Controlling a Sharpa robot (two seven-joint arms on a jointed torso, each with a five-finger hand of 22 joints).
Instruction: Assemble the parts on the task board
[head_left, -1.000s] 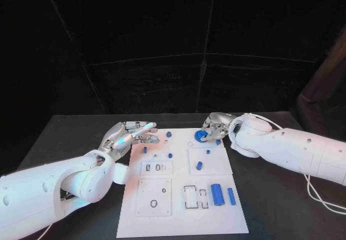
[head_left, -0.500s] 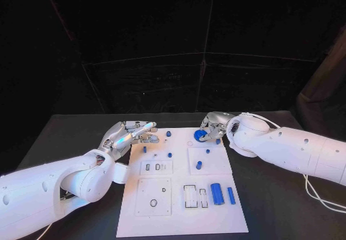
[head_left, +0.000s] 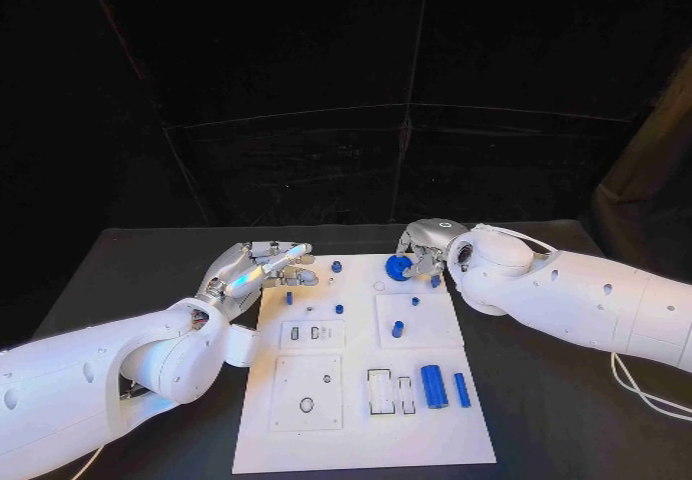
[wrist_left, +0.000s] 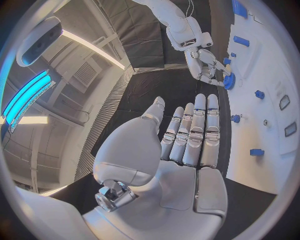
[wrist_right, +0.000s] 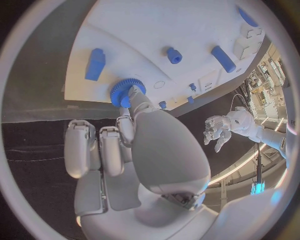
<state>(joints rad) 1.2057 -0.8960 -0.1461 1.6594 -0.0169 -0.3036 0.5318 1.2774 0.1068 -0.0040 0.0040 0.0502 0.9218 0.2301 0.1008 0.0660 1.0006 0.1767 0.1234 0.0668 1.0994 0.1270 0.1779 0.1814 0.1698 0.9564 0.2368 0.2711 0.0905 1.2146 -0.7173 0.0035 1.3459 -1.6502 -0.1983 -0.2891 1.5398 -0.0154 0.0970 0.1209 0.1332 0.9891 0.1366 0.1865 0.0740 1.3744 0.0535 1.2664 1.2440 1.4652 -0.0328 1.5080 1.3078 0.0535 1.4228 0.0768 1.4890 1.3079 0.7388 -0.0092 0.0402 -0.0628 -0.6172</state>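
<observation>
Right hand (head_left: 423, 252) had shifted slightly toward the board's far edge over the last second, carrying the blue gear (head_left: 398, 268) with it; left hand (head_left: 260, 268) stayed put. Right hand's fingertips (wrist_right: 133, 93) pinched the gear at the far edge of the white board (head_left: 361, 430), other fingers curled beside it; whether the gear touched the board, cannot tell. Left hand hovered off the board's far left corner, fingers straight and apart, holding nothing.

On the board: small blue pegs (head_left: 338, 267) near the far edge, a short blue cylinder (head_left: 398, 328) in the middle right block, a thick blue cylinder (head_left: 433, 386) and a thin blue bar (head_left: 463, 390) lying side by side near the right edge, next to rectangular slots (head_left: 379, 392). An oval slot (head_left: 307, 405) sat in the near left block.

Board lay lengthwise on a black table (head_left: 130, 265). Black curtain (head_left: 346, 120) hung behind. Left wrist view showed ceiling light strips (wrist_left: 94, 47) overhead.
</observation>
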